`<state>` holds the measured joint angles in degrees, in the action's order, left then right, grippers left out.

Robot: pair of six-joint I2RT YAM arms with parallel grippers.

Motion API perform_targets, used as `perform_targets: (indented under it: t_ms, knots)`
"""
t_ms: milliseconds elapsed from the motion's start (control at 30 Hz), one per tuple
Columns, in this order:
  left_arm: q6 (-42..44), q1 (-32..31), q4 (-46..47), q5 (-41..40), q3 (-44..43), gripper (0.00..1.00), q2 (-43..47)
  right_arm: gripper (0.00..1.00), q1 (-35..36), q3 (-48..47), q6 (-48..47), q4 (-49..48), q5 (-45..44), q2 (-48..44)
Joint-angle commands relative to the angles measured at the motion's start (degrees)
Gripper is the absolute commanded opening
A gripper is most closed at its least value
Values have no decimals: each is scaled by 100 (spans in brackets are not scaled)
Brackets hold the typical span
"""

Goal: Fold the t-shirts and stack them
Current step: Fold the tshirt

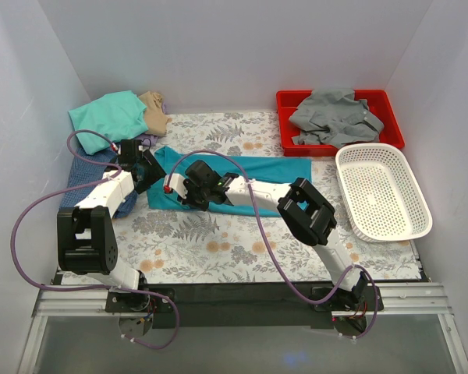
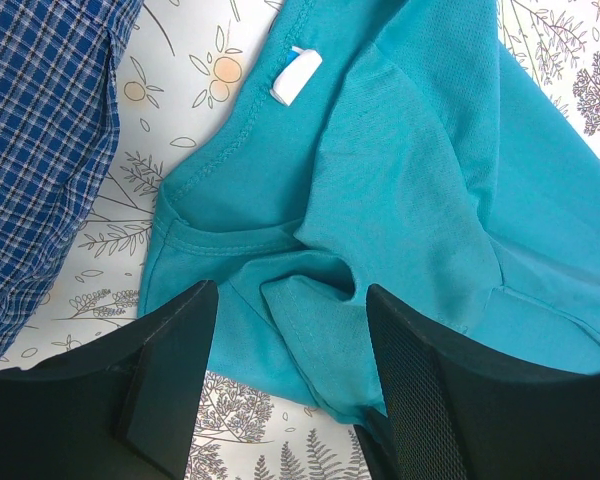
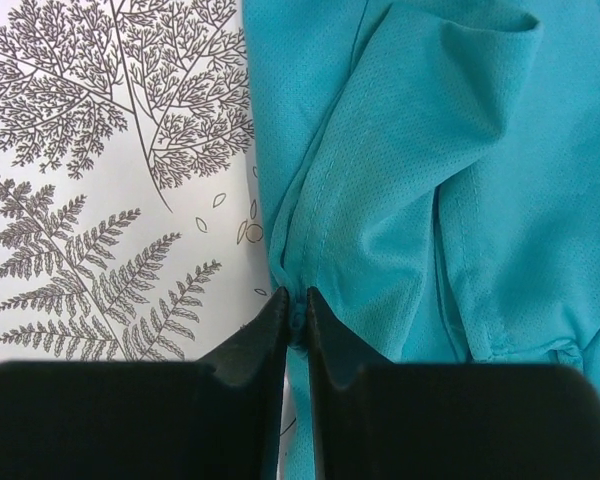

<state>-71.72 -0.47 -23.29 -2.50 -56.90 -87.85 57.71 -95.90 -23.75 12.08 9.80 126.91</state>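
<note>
A deep-teal t-shirt point(image 1: 273, 167) lies stretched across the floral table cover, folded into a long strip. My right gripper point(image 1: 174, 191) is at its near left edge. In the right wrist view the jaws point(image 3: 296, 312) are shut on a pinch of the teal hem point(image 3: 450, 150). My left gripper point(image 1: 147, 168) hovers over the shirt's left end by the collar. Its fingers point(image 2: 170, 370) stand open, with a loose fold of teal cloth point(image 2: 400, 150) lying between them. The white neck label point(image 2: 295, 75) shows beyond.
A blue-checked shirt point(image 1: 93, 175) lies left of the teal one, also seen in the left wrist view point(image 2: 40, 150). Mint green point(image 1: 109, 117) and tan point(image 1: 154, 111) shirts are piled at the back left. A grey shirt point(image 1: 335, 117) fills the red tray point(image 1: 285, 101); a white mesh basket point(image 1: 382, 191) stands at the right.
</note>
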Motion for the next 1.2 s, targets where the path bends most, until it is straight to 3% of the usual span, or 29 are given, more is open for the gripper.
perform_targets:
  t_ms: [0,733,867,1100,1167]
  knots:
    - [88,38,44,-22,-75,60,40,17,-76,-298,10,-91,-136,-360]
    - [88,38,44,13,-66,60,84,18,-594,-1070,19,-821,-963,17]
    - [106,38,44,31,-40,60,84,48,-603,-1186,115,-821,-1533,237]
    - [115,38,79,144,-49,59,137,52,-664,-501,177,-1128,-2796,-61]
    - [167,29,193,758,-14,59,181,52,-787,-343,247,-1155,-3036,-184]
